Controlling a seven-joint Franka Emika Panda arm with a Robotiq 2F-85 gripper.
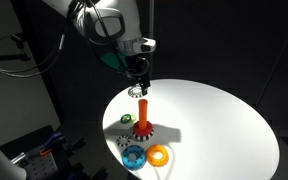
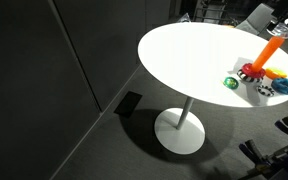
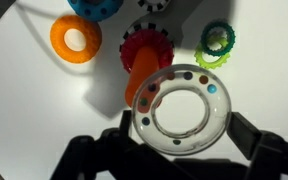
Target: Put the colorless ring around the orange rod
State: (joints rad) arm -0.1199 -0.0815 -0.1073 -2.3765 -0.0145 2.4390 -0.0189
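Observation:
My gripper [image 3: 189,115] is shut on the colorless ring [image 3: 222,110], a clear ring with small coloured beads inside, held flat between both fingers. The orange rod [image 3: 142,75] stands upright on its red toothed base [image 3: 149,45]; its top lies under the ring's left rim, not in the hole. In an exterior view the gripper [image 1: 136,86] holds the ring [image 1: 136,92] just above the top of the rod [image 1: 143,112]. In an exterior view the rod [image 2: 270,50] shows at the right edge, with the gripper [image 2: 282,33] above it.
Around the rod on the round white table [image 1: 224,120] lie a green ring [image 3: 217,40], a yellow-orange ring [image 3: 74,38], a blue toothed ring [image 3: 94,6] and a black-and-white toothed ring [image 3: 152,5]. The table edge is close in front of them [image 1: 114,160].

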